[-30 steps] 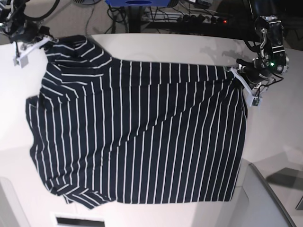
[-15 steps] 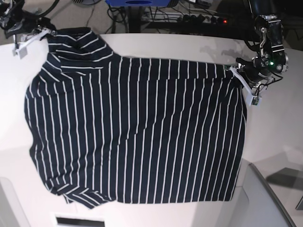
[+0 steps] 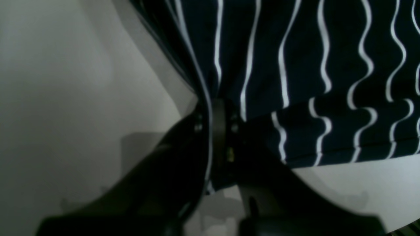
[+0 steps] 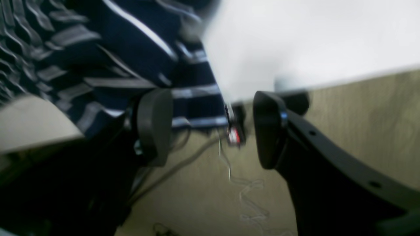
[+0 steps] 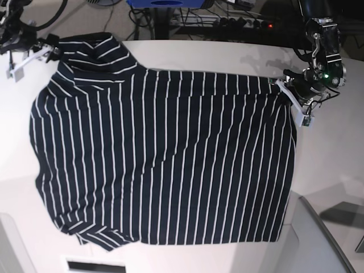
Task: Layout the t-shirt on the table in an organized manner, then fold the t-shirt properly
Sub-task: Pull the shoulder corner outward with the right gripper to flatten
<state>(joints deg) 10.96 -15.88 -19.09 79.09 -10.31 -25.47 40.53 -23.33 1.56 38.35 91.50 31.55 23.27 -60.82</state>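
Lying flat on the white desk (image 5: pixel 330 159), the t-shirt (image 5: pixel 165 159) is spread out, so the laying-out step looks almost done. Its long way runs side to side, with the neck end on the base view's left. Farther back, the left claw (image 3: pixel 211 131) pinches a hem corner tight. The right claw (image 4: pixel 211 131) is wide, holding nothing. Next comes folding.

left tool (image 5: pixel 300 108): upper right of base view, pads pressed together, pinching the t-shirt (image 5: pixel 170 153) corner | right tool (image 5: pixel 25 57): upper left of base view, pads (image 4: pixel 154 126) spread apart, nothing between
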